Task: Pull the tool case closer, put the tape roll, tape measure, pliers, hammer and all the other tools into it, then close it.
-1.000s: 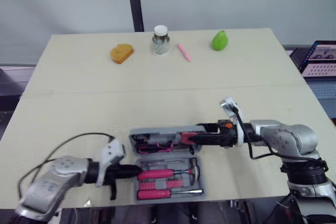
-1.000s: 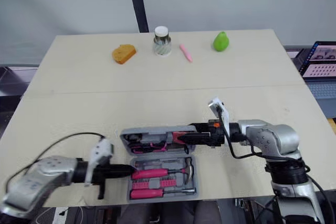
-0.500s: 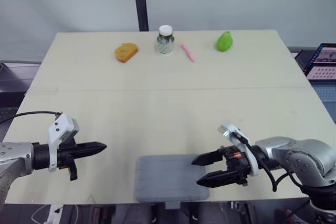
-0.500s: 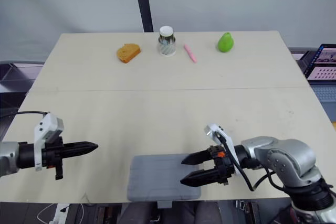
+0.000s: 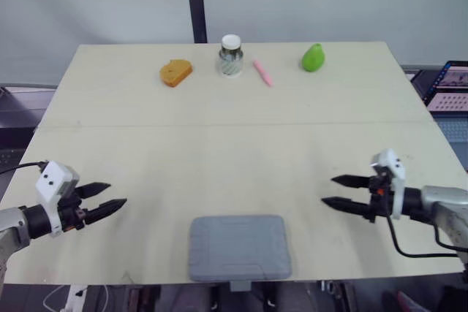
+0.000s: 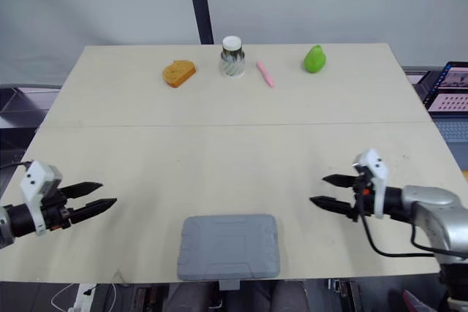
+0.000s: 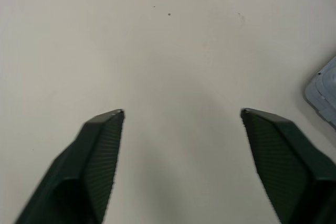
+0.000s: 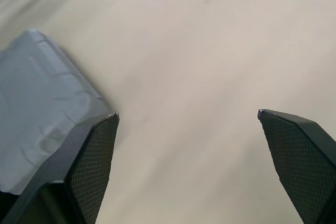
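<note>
Lid down, the grey tool case [image 5: 240, 246] lies flat at the near edge of the table [image 5: 234, 144], about in the middle of that edge. It is close to the robot, so I think the pulling part is done. The case is shut, and I think the tools are all inside, but the lid hides them, so I cannot be sure. A small tab sticks out at the near side of the case; I cannot tell if it is snapped tight.

The loose things on the table sit in a row along the far edge: an orange lump [image 5: 175, 73], a little jar with a white lid [image 5: 229, 55], a pink stick [image 5: 261, 73] and a green pear-shaped thing [image 5: 314, 57]. None of them look like tools to me.

The left gripper [image 5: 117, 193] hangs over the near left corner with its fingers apart and nothing in them. The right gripper [image 5: 328, 189] is by the right edge, fingers apart too, holding nothing. Both are well apart from the case.

I think the job is about finished. Maybe a last press on the lid is left.
</note>
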Motion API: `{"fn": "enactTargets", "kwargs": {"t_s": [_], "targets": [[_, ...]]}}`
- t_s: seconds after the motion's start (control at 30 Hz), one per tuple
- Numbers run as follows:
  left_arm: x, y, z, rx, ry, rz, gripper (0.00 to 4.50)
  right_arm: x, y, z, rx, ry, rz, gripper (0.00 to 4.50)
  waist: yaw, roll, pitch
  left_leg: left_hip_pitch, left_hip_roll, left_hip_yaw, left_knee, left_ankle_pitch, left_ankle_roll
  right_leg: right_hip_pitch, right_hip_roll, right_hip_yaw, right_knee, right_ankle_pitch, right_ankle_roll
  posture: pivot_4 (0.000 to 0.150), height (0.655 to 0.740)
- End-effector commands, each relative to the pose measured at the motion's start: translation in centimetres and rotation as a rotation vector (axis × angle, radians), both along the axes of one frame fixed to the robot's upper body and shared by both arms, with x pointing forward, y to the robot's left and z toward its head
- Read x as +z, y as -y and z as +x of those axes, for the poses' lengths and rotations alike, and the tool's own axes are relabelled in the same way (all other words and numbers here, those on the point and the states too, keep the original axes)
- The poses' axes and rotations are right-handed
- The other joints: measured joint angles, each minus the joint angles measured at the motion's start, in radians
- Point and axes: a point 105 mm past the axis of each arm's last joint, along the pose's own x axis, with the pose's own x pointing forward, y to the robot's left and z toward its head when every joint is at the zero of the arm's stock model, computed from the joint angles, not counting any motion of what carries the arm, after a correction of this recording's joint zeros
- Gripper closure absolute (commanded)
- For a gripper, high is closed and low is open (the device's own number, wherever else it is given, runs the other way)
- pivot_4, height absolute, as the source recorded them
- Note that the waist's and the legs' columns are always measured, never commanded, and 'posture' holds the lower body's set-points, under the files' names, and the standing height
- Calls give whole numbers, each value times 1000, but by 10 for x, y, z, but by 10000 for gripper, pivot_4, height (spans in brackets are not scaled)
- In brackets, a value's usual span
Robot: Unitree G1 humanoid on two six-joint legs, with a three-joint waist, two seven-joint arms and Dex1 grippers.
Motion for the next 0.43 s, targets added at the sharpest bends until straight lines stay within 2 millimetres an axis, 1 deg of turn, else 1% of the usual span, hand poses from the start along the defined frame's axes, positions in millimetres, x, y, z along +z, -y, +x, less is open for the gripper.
{"fn": "enactTargets", "kwargs": {"t_s": [0.03, 0.1, 0.23, 0.43], "targets": [[2, -22, -7, 61, 24, 40, 281, -4, 40, -5, -71, 25, -87, 0, 0, 0, 0, 0, 0, 0, 0, 0, 0, 0, 0, 0, 0, 0, 0, 1500, 7400], [1, -26, -8, 71, 26, 42, 281, -7, 50, -6, -93, 19, -101, 0, 0, 0, 0, 0, 0, 0, 0, 0, 0, 0, 0, 0, 0, 0, 0, 1500, 7400], [-1, -33, -5, 84, 38, 58, 281, -19, 69, -9, -130, 6, -155, 0, 0, 0, 0, 1, 0, 1, 0, 0, 0, 0, 0, 0, 1, 0, 0, 1500, 7400], [3, -40, 4, 88, 70, 97, 281, -26, 73, -10, -128, -4, -162, 0, 0, 0, 0, 1, 0, 1, 0, 0, 0, 0, -1, 1, 1, 0, 0, 1500, 7400]]}}
